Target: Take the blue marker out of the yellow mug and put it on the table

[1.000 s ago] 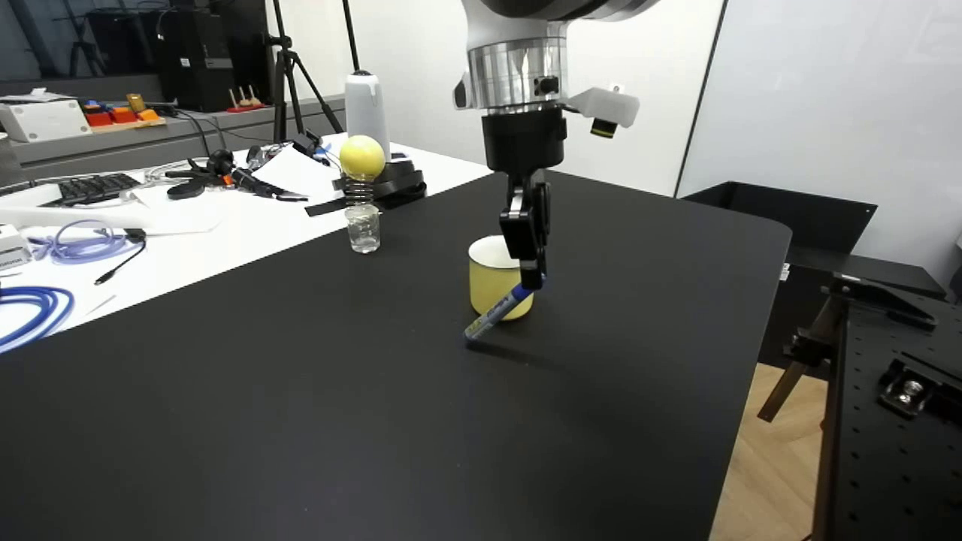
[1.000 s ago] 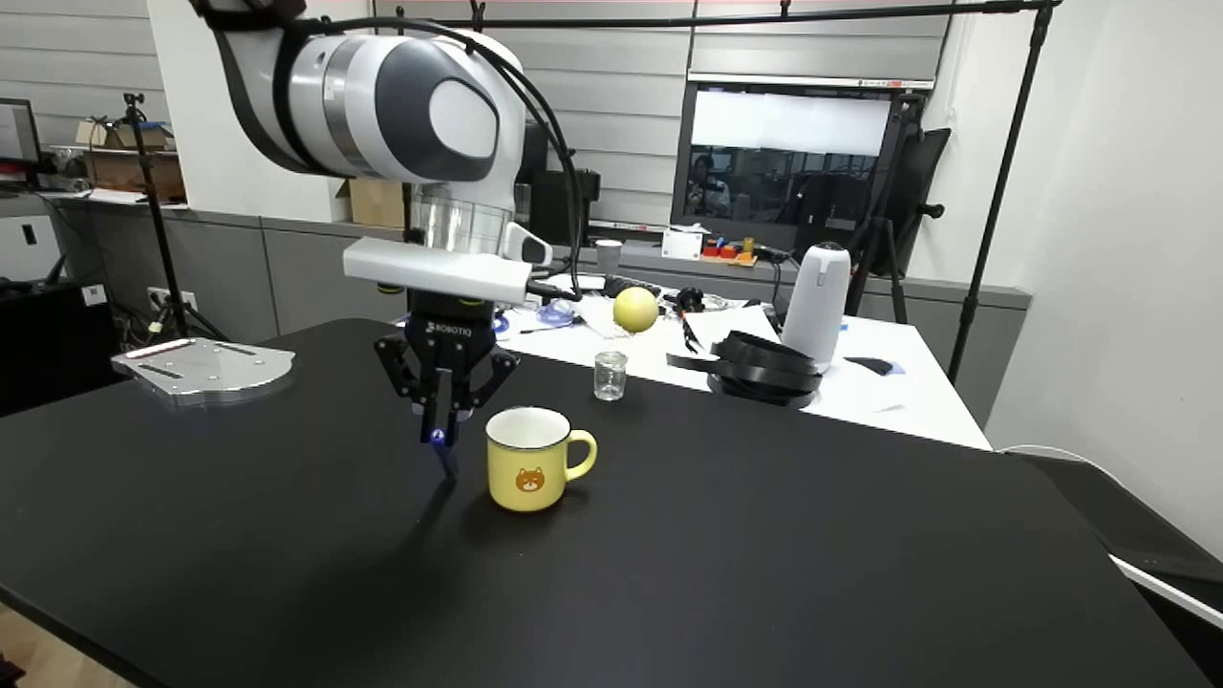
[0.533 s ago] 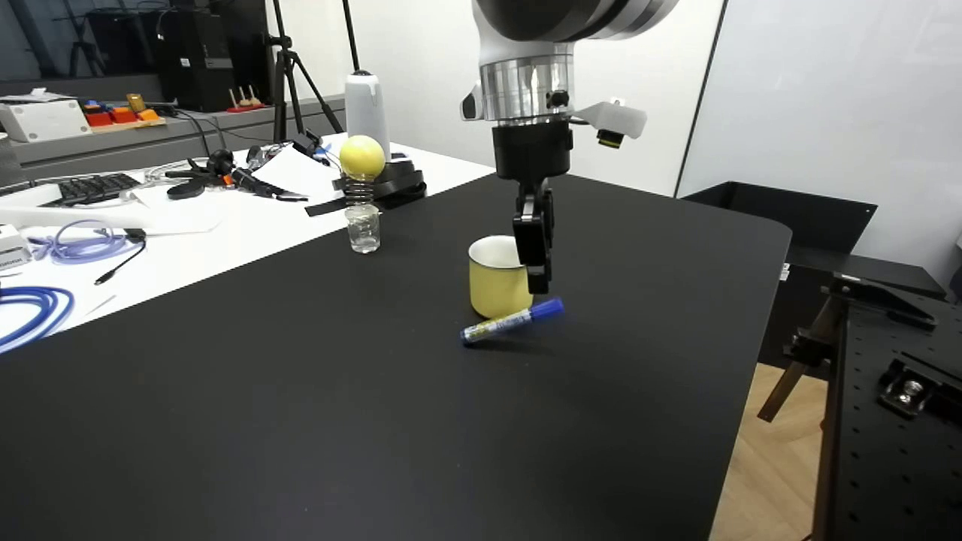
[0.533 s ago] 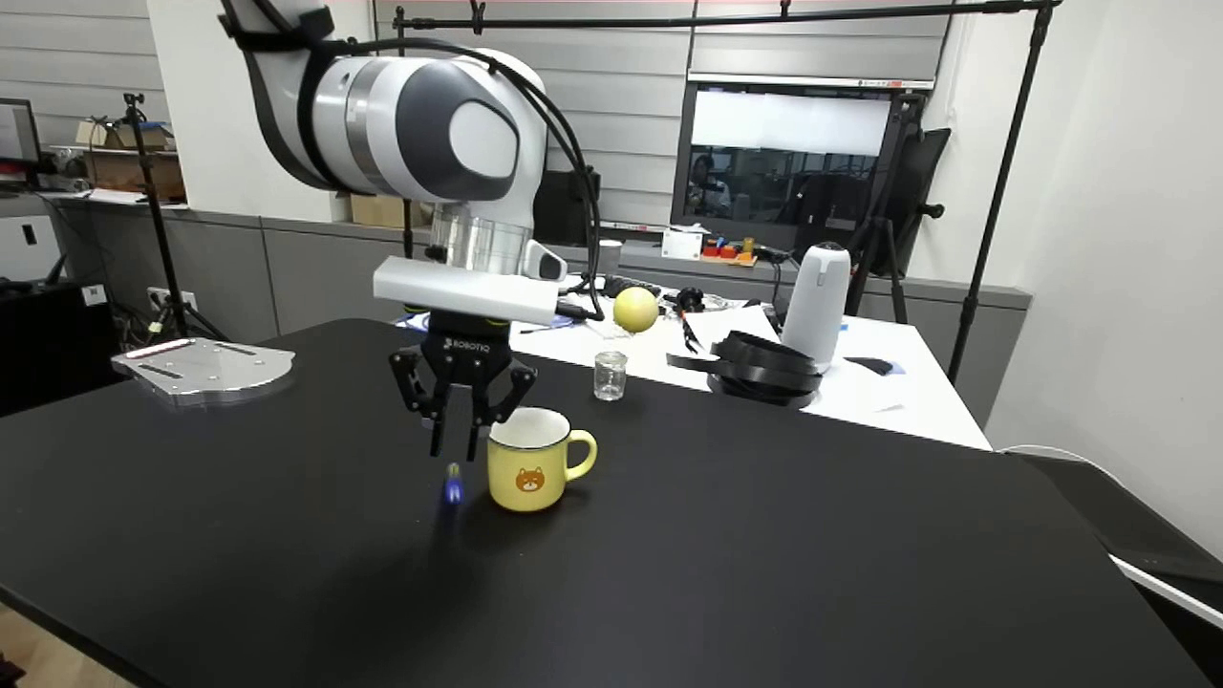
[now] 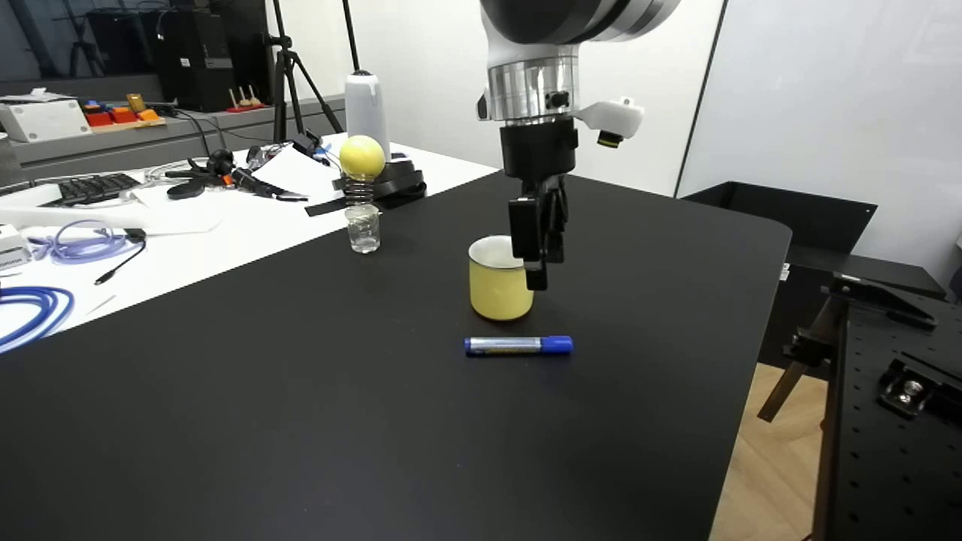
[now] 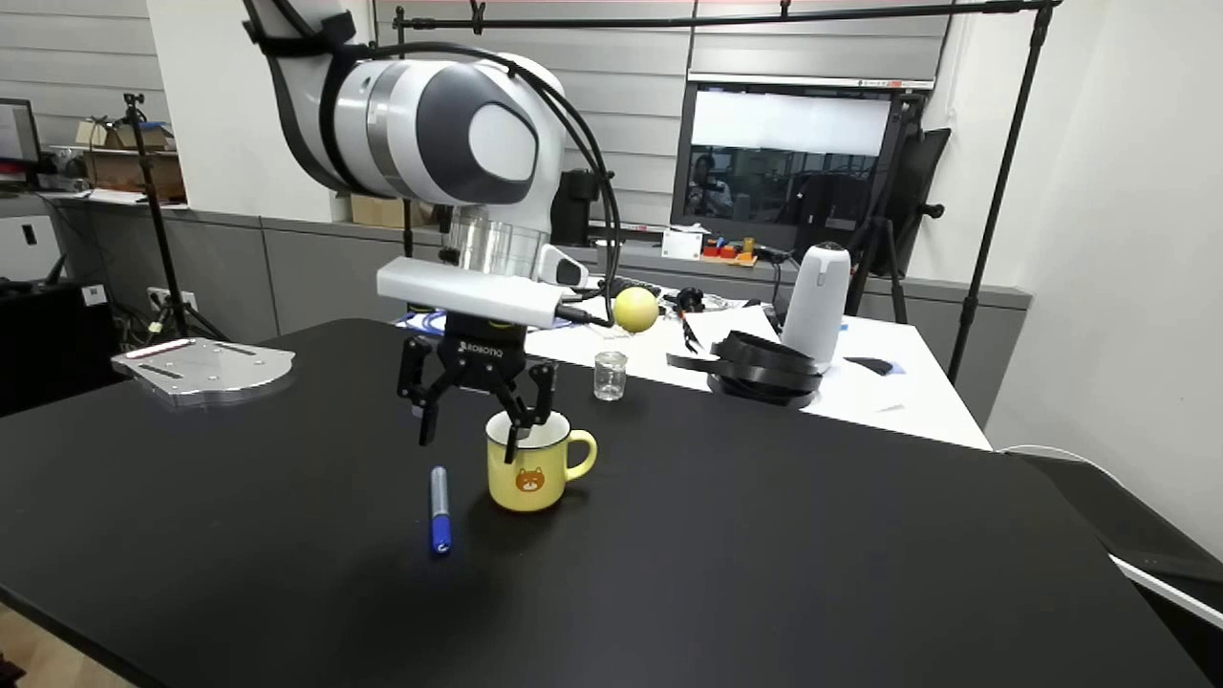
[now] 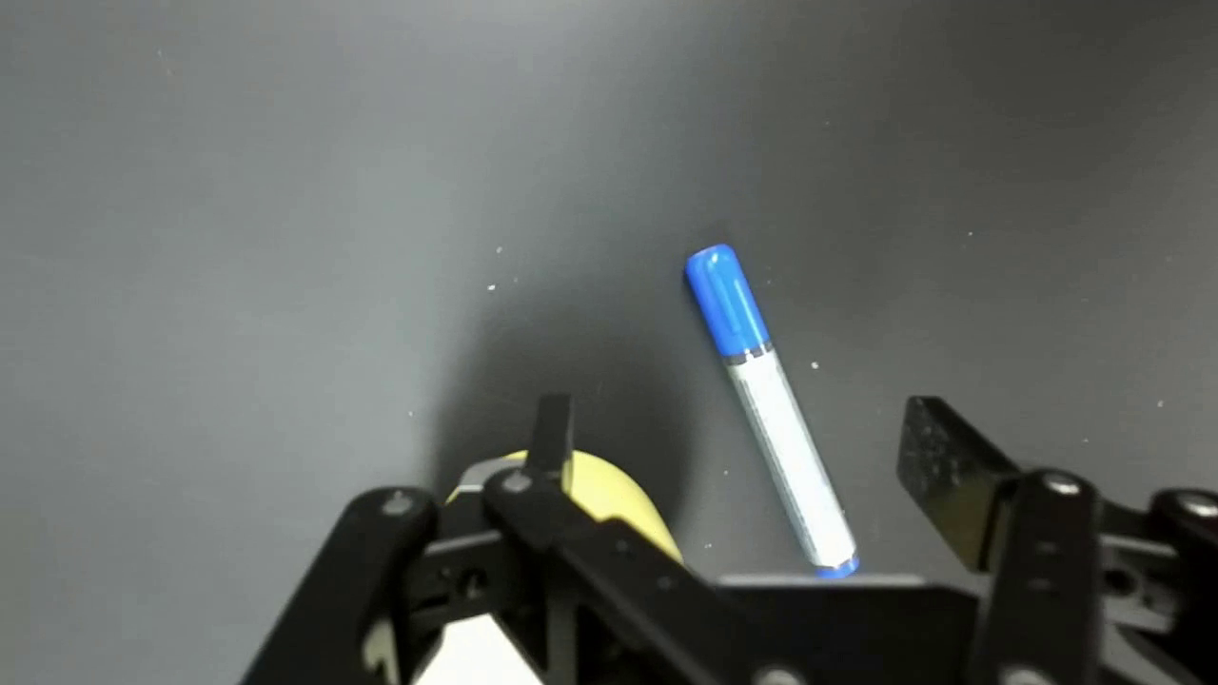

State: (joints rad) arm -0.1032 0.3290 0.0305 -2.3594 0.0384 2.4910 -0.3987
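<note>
"Wrist view: how do the fingers (image 7: 954, 476) stand?"

"Wide apart, above the counter (image 7: 285, 238)."

"And the blue marker (image 7: 774, 411)?"

"It lies flat on the counter below them, showing between the two, blue cap toward the top and whitish barrel toward the bottom."

"Where's the yellow mug (image 7: 618, 497)?"

"Partly hidden behind one finger; a strip of its yellow wall shows."

"What do you get in an exterior view?"

"The marker is outside the upright mug, near it yet apart, cap end to the right. A small clear glass (image 5: 364, 233) stands farther back on the counter, and a yellow ball (image 5: 362, 157) shows beyond it."

"Is a finger touching the mug?"

"One overlaps its edge from there; I can't tell whether they touch."

"In an exterior view I spot an orange animal face (image 6: 530, 480)."

"That's on the mug's wall, with the handle to the right. The fingers are spread, and the cap is the marker's near end. A flat metal plate (image 6: 215, 375) lies well apart from both, at the far left."
</note>
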